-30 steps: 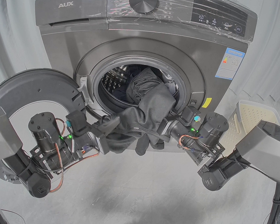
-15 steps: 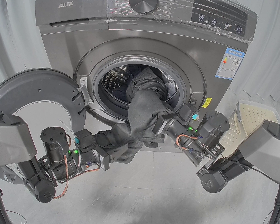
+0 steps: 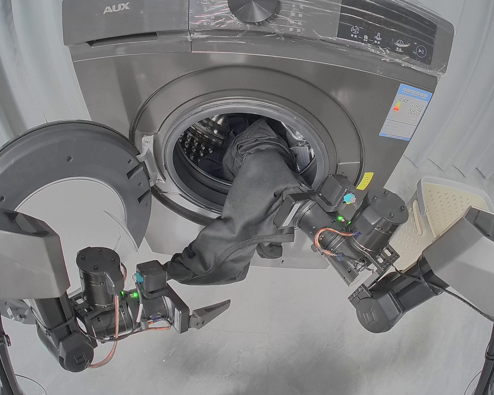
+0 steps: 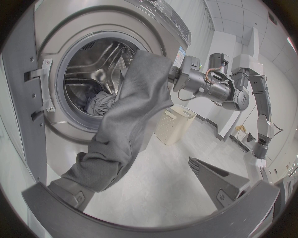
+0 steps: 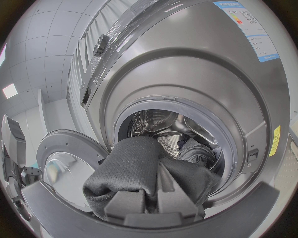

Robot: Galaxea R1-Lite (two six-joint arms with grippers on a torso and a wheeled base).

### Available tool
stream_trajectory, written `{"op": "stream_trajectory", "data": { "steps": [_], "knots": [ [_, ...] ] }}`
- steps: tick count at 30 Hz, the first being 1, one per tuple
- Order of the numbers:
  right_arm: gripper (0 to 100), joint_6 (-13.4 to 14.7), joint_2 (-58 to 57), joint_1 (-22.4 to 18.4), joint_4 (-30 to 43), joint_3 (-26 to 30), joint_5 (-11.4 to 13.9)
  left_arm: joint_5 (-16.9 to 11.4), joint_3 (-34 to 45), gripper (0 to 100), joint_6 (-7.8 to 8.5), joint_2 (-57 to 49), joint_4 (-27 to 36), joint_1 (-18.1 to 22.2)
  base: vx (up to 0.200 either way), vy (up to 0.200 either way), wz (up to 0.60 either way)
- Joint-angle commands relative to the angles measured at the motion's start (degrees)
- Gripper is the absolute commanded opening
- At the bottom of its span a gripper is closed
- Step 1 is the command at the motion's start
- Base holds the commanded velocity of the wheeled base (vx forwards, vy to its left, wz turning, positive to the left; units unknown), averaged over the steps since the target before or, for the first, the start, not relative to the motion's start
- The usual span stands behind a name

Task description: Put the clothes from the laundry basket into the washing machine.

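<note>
Hanging in front of the round mouth of the big grey metal washing machine (image 3: 126, 84): one dark grey soft knit garment (image 3: 252, 207), top end outside the shiny drum, low end drooping near the floor. Pinched tight in the middle by the right claw (image 5: 156, 173). Left claw (image 4: 141, 184) spread wide, with the low end of the cloth seeming to rest on one finger. Likely light and floppy, easy to snag on the rim. Best grabbed by the dangling low end and stuffed in. Blue-and-white sticker (image 3: 405, 112) and small yellow sticker (image 3: 365, 181) on the front, silver letters (image 3: 116, 8) up top, not read out.
</note>
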Motion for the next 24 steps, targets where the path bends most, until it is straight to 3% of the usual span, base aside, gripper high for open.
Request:
{"op": "stream_trajectory", "data": {
  "steps": [1, 2, 3, 4, 8, 16, 24],
  "knots": [
    [0, 0.2, 0.2, 0.2, 0.0, -0.3, 0.0, -1.0, 2.4, 100, 0.30, 0.5, -0.1, -0.2, 0.000, 0.000, 0.00],
    [0, 0.2, 0.2, 0.2, 0.0, -0.3, 0.0, -1.0, 2.4, 100, 0.30, 0.5, -0.1, -0.2, 0.000, 0.000, 0.00],
    [0, 0.2, 0.5, 0.3, -0.1, -0.3, 0.0, -1.8, 3.5, 100, 1.44, 0.6, -0.1, -0.4, 0.000, 0.000, 0.00],
    [0, 0.2, 0.6, 0.3, -0.1, -0.3, 0.0, -3.5, 5.5, 100, 3.64, 0.9, -0.1, -0.7, 0.000, 0.000, 0.00],
    [0, 0.3, 0.7, 0.2, 0.0, -1.0, 0.0, -5.8, 8.9, 100, 7.06, 1.9, 0.0, -0.6, 0.000, 0.000, 0.00],
    [0, 0.4, 1.1, 1.0, -0.2, -0.8, -0.7, -5.7, 8.7, 100, 7.50, 2.2, 0.0, -0.3, 0.000, 0.000, 0.00],
    [0, 0.4, 1.6, 2.7, -0.3, 0.8, -0.8, -5.1, 2.4, 100, 6.54, 2.6, -0.1, -0.2, 0.000, 0.000, 0.00]
  ]
}}
